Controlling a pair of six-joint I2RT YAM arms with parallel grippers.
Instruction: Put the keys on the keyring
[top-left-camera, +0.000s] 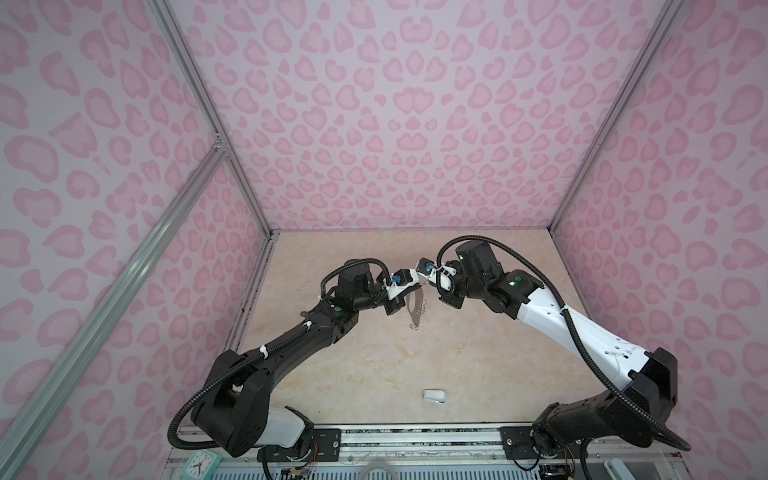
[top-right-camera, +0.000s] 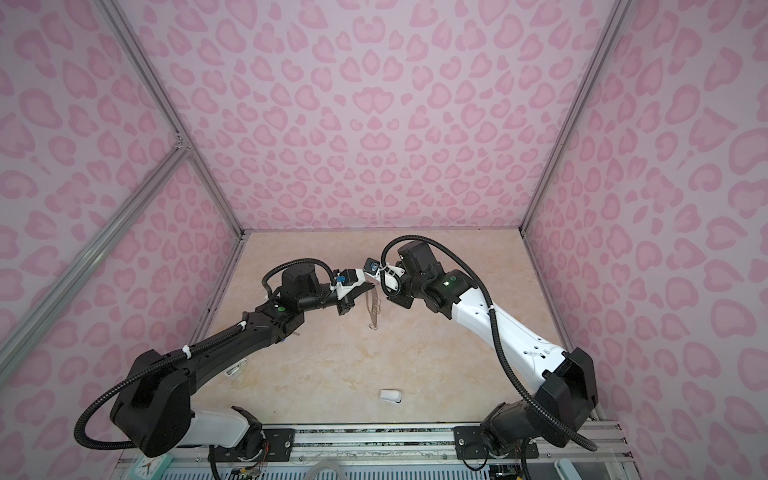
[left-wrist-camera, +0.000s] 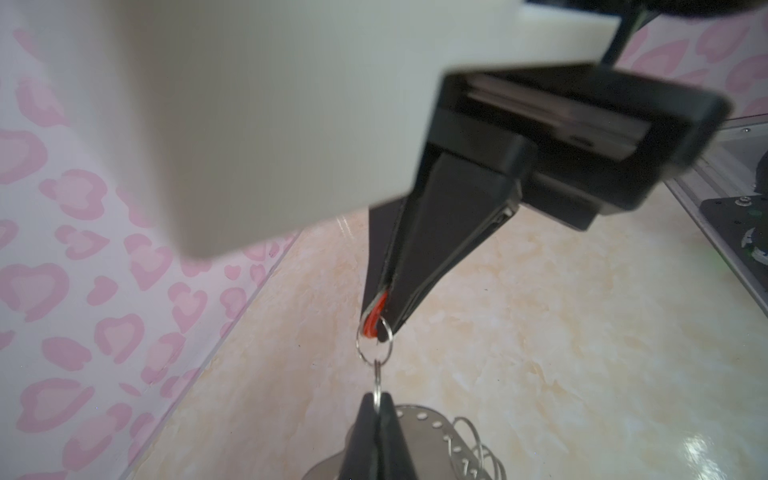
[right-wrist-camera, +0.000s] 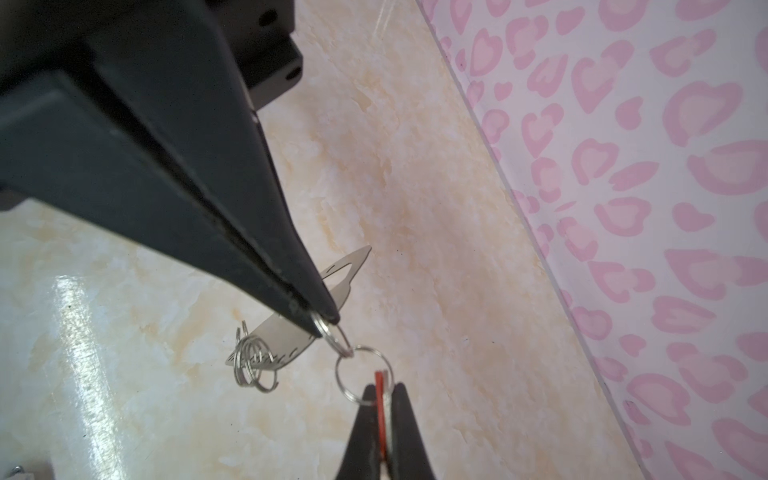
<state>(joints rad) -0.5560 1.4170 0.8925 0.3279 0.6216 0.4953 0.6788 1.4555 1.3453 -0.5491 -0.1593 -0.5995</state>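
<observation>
1. The right gripper (left-wrist-camera: 379, 328) has its fingers pressed together on the orange-red tag (left-wrist-camera: 371, 320) of a key. Only the tag's edge and a sliver of pale metal show between them, and the key's blade is hidden.
2. A split ring (right-wrist-camera: 363, 374) passes through the end of that tag and sticks out past the fingertips.
3. The left gripper (right-wrist-camera: 325, 323) is also closed, pinching one wire ring (right-wrist-camera: 334, 334) of the keyring (right-wrist-camera: 286, 343).
4. The split ring and the pinched wire ring meet between the two sets of fingertips. In both wrist views they look hooked through one another.
5. The keyring hangs under the left gripper, between the two arms, over the far middle of the table (top-left-camera: 415, 374). In both top views it shows nearly edge-on.
6. Its oval cut-out (right-wrist-camera: 348, 266) shows beyond the left fingers, and the other wire rings (right-wrist-camera: 253, 365) bunch at the plate's opposite end.
7. Whether the plate's low end touches the table cannot be told.
8. A small white rounded object (top-left-camera: 434, 395) lies on the near middle of the table, well apart from both grippers.
</observation>
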